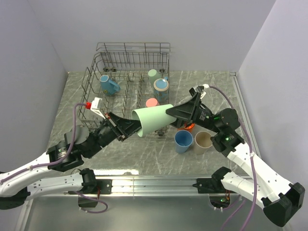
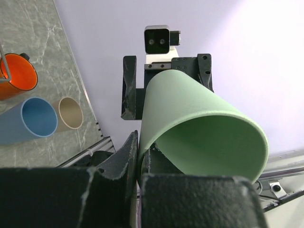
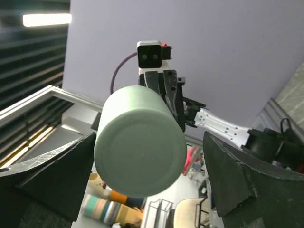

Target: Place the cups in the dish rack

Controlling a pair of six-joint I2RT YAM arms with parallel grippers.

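Note:
A pale green cup (image 1: pixel 153 120) lies level in the air in front of the dish rack (image 1: pixel 89 91). My left gripper (image 1: pixel 132 126) is shut on its rim, one finger inside and one outside (image 2: pixel 138 142). The cup (image 2: pixel 199 118) points its closed base at my right gripper (image 1: pixel 169 114). In the right wrist view the base (image 3: pixel 140 147) sits between my right gripper's (image 3: pixel 147 159) wide-open fingers (image 3: pixel 61 166), clear of both. The rack holds a blue mug (image 1: pixel 108 85), a green cup (image 1: pixel 152 74), a blue cup (image 1: pixel 161 87) and a pink cup (image 1: pixel 152 103).
A blue cup (image 1: pixel 183 141) and a beige cup (image 1: pixel 203 142) stand on the table to the right of the rack's near corner. An orange cup (image 1: pixel 188 127) is mostly hidden under the right arm. All three show in the left wrist view (image 2: pixel 35 118).

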